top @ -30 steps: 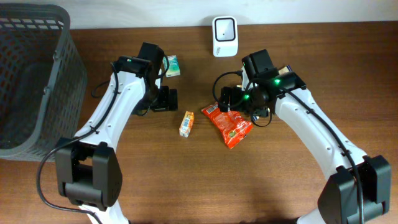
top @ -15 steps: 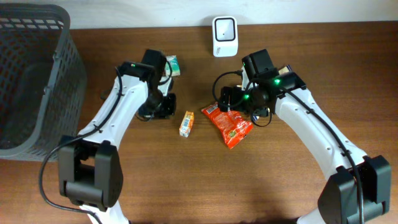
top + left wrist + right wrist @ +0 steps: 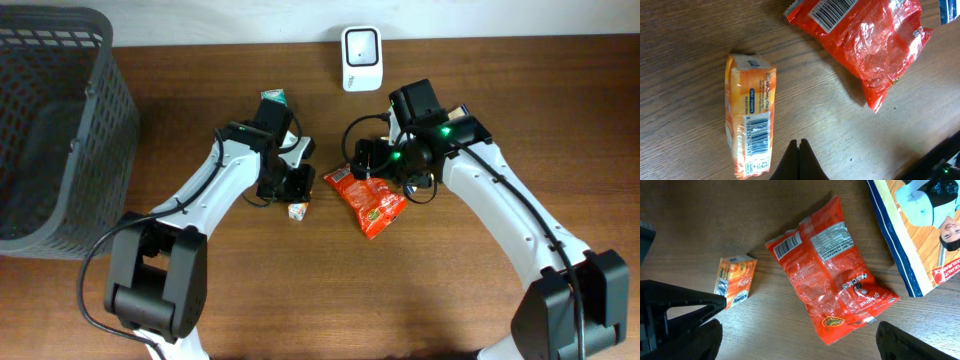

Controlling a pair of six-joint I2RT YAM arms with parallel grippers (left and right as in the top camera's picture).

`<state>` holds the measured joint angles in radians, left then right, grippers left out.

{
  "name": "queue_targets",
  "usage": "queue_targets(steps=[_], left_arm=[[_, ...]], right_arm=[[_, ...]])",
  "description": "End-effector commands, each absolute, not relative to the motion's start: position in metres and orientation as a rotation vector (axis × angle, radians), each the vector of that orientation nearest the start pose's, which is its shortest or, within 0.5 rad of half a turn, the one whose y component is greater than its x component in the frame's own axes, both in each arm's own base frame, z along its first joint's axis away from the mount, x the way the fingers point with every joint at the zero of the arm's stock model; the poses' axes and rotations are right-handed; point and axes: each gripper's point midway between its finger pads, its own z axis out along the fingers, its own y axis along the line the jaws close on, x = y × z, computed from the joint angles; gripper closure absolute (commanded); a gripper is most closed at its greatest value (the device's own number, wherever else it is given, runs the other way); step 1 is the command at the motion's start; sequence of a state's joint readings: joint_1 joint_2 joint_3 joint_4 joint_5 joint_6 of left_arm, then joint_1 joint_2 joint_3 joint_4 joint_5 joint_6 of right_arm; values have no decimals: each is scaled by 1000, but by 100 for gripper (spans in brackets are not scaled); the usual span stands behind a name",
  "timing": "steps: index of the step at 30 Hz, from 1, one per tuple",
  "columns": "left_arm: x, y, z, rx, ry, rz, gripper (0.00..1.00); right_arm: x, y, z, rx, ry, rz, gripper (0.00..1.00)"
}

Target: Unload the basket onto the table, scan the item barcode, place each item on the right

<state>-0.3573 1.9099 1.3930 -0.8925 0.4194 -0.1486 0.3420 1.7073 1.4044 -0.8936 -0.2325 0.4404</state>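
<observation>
- Left tool (image 3: 799, 161) closed on nothing, just beside the carton (image 3: 751, 132)
- Right tool (image 3: 797, 330) wide open, empty, over the red bag (image 3: 832, 275) right of the carton

A brown wood-grain desk (image 3: 320, 300) is lying under soft, even light, with a pale white strip (image 3: 500, 18) running along its far edge.

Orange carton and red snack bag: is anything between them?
Nothing: only bare table between the orange carton and red snack bag, seen in left wrist view.
</observation>
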Motion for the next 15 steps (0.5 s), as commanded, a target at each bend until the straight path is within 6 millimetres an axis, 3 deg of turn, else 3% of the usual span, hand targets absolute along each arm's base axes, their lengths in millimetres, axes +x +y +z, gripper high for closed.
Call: queue_targets(steps=[1,6,12,15], left_arm=[[339,-194,52,390,3019,-616,100],[340,-185,35,366,3064,-524,100],[353,-154,28,349,3051,-217,100],[364,-137,33,207,3038,-78,100]], right_arm=[[361,171,137,56,2831,501,2],[361,171,137,57,2831,500,2],[361,171,137,57,2831,501,2],[361,171,137,56,2831,502,2]])
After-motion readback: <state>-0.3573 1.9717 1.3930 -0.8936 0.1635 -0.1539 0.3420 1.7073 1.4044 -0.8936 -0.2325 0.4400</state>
